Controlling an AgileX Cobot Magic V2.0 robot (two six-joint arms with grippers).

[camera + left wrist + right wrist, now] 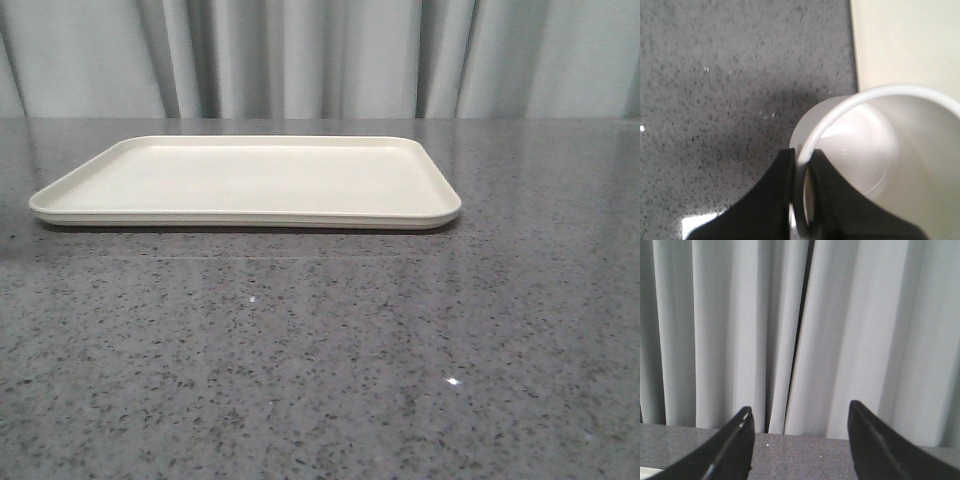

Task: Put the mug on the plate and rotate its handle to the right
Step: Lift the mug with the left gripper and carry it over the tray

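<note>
The white mug [875,145] fills the left wrist view, seen from above with its inside empty. My left gripper [802,155] is shut on the mug's rim, one black finger outside the wall and one inside. The handle is hidden. Just past the mug lies the cream plate [905,45], over whose edge the mug partly shows. In the front view the plate [250,180] lies flat and bare at mid-table; neither the mug nor any arm shows there. My right gripper [800,412] is open with nothing between its fingers, facing the curtain.
A grey speckled tabletop [320,360] stretches in front of and around the plate. A pale pleated curtain [840,330] hangs behind the table's far edge.
</note>
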